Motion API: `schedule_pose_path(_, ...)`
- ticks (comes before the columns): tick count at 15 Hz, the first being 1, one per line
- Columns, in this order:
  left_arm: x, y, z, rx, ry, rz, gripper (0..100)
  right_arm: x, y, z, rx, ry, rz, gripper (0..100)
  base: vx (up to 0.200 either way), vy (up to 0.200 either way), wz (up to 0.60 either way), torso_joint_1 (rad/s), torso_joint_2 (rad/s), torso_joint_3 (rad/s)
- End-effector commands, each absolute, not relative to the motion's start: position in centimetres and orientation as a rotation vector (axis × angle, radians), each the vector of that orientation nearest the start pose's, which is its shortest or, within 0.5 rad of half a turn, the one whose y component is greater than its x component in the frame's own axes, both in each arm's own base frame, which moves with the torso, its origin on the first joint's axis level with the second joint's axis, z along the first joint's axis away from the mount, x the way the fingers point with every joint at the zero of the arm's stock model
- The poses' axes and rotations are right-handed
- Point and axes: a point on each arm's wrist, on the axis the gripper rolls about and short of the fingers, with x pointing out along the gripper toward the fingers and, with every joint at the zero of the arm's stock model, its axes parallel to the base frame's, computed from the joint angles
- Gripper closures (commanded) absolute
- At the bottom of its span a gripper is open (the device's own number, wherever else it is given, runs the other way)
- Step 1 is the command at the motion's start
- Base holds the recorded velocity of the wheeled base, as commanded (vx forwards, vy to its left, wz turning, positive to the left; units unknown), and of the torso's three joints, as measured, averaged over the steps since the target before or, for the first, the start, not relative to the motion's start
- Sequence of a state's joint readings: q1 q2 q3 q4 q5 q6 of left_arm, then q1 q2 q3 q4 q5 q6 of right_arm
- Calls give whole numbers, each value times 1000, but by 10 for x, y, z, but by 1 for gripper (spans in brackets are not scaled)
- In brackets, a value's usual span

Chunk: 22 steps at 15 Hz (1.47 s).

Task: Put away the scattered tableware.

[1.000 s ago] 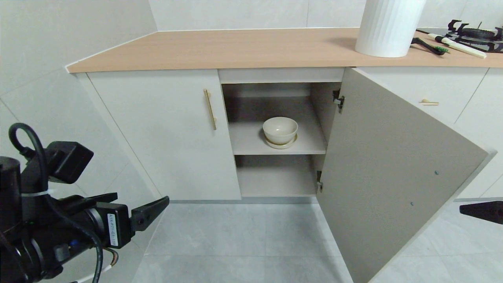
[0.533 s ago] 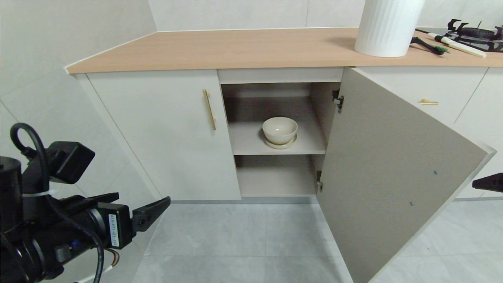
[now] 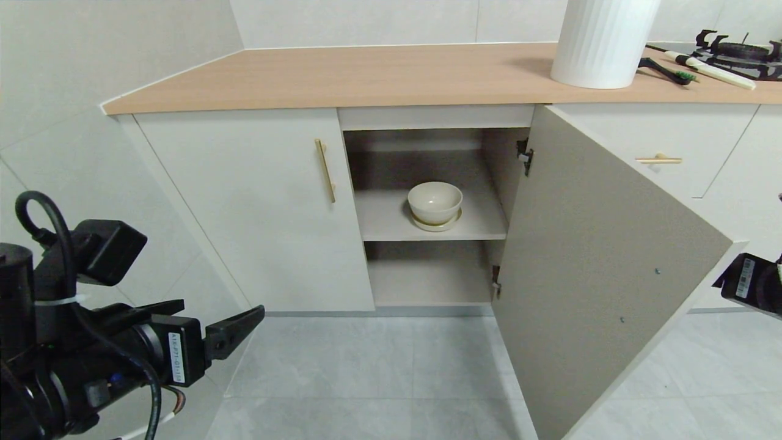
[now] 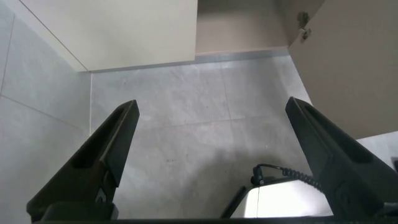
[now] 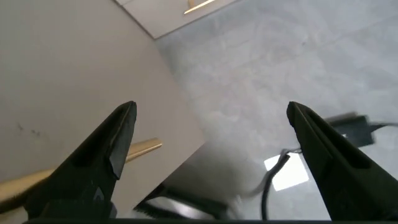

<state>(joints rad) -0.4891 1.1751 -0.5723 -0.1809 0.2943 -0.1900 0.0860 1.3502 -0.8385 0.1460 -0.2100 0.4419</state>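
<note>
I see both jaws wide: left gripper (image 4: 211, 104) at eight o'clock, right gripper (image 5: 211, 107) at four, bowl (image 3: 435, 203) at twelve.

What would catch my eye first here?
The cabinet door stands wide open, showing a pale bowl on the upper shelf. Above, a tall white ribbed vessel stands on the wooden counter, and the left gripper hangs open low over the floor.
</note>
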Motion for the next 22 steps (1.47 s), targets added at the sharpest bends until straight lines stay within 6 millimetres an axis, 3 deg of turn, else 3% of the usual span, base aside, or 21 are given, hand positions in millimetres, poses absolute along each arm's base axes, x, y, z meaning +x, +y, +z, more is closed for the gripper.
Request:
schedule_pose_path(1, 148, -71, 198, -26, 406, -154, 0, 206, 23, 208, 322, 631, -218, 0, 0, 0, 0, 0, 0, 0)
schedule_pose_path(3, 148, -72, 198, -26, 408, -155, 0, 206, 40, 206, 316, 653, -140, 0, 0, 0, 0, 0, 0, 0)
schedule_pose_path(4, 149, -72, 197, -23, 414, -155, 0, 214, 59, 201, 307, 671, -25, 0, 0, 0, 0, 0, 0, 0)
schedule_pose_path(5, 149, -72, 197, -25, 414, -154, 0, 220, 67, 198, 306, 669, 16, 0, 0, 0, 0, 0, 0, 0)
schedule_pose_path(11, 151, -73, 195, -19, 423, -152, 0, 274, 114, 163, 299, 712, 219, 0, 0, 0, 0, 0, 0, 0)
schedule_pose_path(14, 150, -73, 196, -20, 417, -153, 0, 276, 125, 150, 339, 715, 239, 0, 0, 0, 0, 0, 0, 0)
schedule_pose_path(17, 150, -74, 196, -17, 418, -154, 0, 278, 136, 149, 432, 671, 258, 0, 0, 0, 0, 0, 0, 0)
schedule_pose_path(22, 149, -73, 195, 13, 421, -158, 0, 283, 139, 144, 437, 666, 253, 0, 0, 0, 0, 0, 0, 0)
